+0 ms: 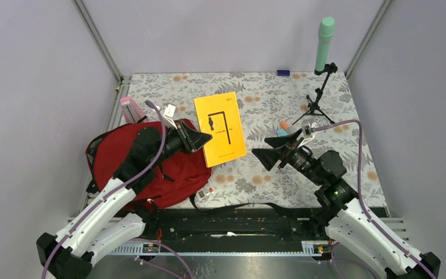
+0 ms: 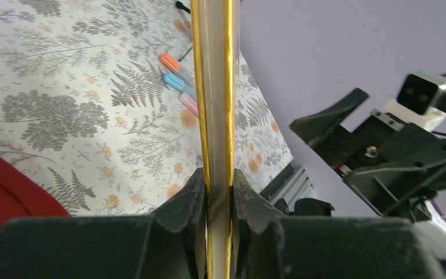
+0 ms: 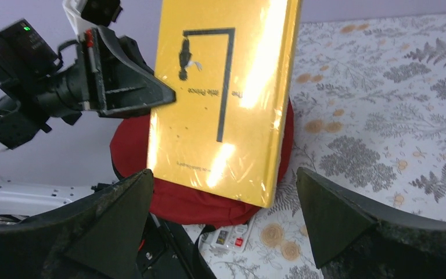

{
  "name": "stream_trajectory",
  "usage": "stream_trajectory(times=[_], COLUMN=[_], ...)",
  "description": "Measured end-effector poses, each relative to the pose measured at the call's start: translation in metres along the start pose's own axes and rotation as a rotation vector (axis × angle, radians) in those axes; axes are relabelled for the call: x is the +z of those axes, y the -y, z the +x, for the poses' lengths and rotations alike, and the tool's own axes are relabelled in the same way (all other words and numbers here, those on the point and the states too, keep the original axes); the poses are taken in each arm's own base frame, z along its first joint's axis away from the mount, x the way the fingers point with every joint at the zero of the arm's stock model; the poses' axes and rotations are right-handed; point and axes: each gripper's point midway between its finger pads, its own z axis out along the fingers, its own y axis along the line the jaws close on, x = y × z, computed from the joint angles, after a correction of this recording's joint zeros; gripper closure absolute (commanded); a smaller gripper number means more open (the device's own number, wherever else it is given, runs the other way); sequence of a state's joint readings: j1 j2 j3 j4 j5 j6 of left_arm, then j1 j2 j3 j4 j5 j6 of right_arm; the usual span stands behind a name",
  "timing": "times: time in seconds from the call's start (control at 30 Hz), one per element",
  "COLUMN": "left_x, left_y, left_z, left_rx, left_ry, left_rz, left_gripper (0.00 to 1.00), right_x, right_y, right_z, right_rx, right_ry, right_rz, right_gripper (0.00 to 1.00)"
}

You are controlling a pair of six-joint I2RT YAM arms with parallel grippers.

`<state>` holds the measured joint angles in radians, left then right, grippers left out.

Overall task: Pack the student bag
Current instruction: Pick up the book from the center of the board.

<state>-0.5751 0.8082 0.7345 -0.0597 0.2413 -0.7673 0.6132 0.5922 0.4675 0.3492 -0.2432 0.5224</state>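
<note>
- Gripping a yellow book (image 1: 220,129) by one edge, the left gripper (image 1: 200,138) has both fingers pressed on the covers; in the left wrist view the book (image 2: 216,87) stands edge-on between them.
- The right gripper (image 1: 265,150) is spread wide and touches nothing. It points toward the book, and its own camera shows the front cover (image 3: 223,99) between its two fingers.
- The student bag (image 1: 177,168) lies on the left side of the table, under the left arm, with black straps going toward the near edge. I cannot tell whether its zipper is open.
- In the right wrist view, the lower part of the book is in front of the red bag (image 3: 180,200).
- Some coloured markers (image 1: 284,127) lie on the floral cloth (image 1: 267,99) just beside the right gripper.
- A small pink case (image 1: 129,107) stands behind the bag, at the left edge.
- A green cylinder on a black tripod (image 1: 325,35) stands at the far right corner.
</note>
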Motion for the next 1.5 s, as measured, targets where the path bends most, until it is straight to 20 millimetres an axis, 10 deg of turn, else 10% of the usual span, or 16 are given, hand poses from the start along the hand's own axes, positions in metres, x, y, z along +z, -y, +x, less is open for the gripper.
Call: stream_trajectory(times=[0.37,0.8,1.03,1.17,1.27,1.37,1.5], left_x=[-0.021,-0.046,-0.049,-0.049,-0.049,-0.046,-0.035], left_y=[0.045,0.085,0.088,0.089,0.086,0.079,0.047], left_z=[-0.014,-0.005,-0.002,0.0,0.001,-0.003,-0.032], left_rx=[0.017,0.074,0.084,0.103,0.118,0.159,0.217], left_ry=[-0.003,-0.049,-0.068,-0.072,-0.079,-0.073,0.005], left_rz=[0.242,0.475,0.499,0.507,0.493,0.435,0.22], left_gripper=[1.0,1.0,1.0,1.0,0.78,0.3,0.03], right_x=[0.006,0.02,0.029,0.04,0.043,0.044,0.041], right_y=[0.003,-0.073,-0.098,-0.093,-0.09,-0.087,-0.061], right_z=[0.026,-0.017,-0.038,-0.03,-0.027,-0.027,-0.021], right_rx=[0.052,0.153,0.171,0.222,0.252,0.242,0.205], right_ry=[-0.111,-0.104,-0.097,-0.129,-0.144,-0.137,-0.13], right_rz=[-0.016,-0.345,-0.46,-0.464,-0.465,-0.44,-0.268], right_gripper=[0.0,0.06,0.4,0.93,1.0,1.0,1.0])
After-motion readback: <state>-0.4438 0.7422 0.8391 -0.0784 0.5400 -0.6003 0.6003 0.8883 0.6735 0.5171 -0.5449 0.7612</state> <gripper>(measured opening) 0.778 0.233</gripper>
